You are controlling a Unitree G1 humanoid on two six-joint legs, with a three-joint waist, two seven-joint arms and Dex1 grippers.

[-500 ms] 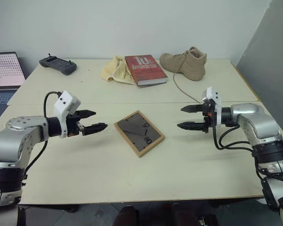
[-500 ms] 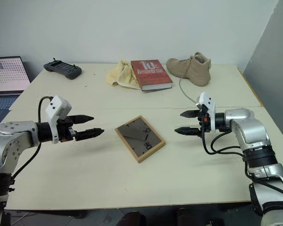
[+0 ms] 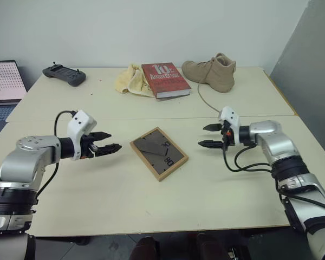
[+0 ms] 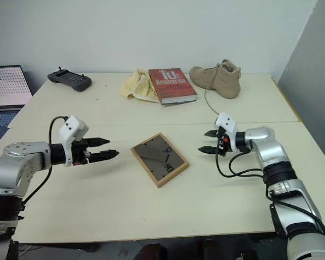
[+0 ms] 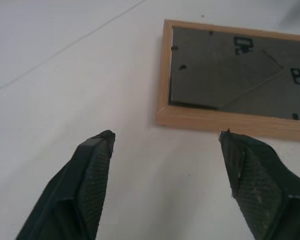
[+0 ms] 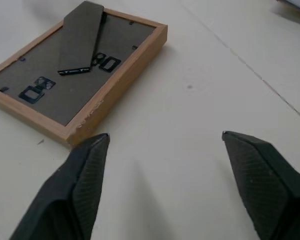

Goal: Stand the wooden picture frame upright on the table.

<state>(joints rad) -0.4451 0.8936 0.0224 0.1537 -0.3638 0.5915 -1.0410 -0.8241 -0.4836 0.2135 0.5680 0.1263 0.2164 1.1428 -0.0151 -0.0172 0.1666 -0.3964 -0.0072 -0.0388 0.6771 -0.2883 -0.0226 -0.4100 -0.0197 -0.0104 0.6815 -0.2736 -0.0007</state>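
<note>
I find the wooden picture frame (image 3: 158, 153) lying flat, backing up, near the middle of the counter (image 3: 151, 200), turned at an angle to the counter's edges. Its black strut (image 6: 82, 36) lies folded against the dark grey backing. My left claw (image 3: 109, 144) hovers just to the frame's left, fingers apart, holding nothing. My right claw (image 3: 210, 135) hovers to the frame's right, fingers likewise apart and empty. Both claws point inward at the frame; neither touches it. From the wrist views, each claw appears to sit above the counter surface, though I cannot judge the clearance. At the far edge I note a red book (image 3: 165, 79), a yellow cloth (image 3: 130, 80), a tan boot (image 3: 211, 71) and a black controller (image 3: 64, 75).
</note>
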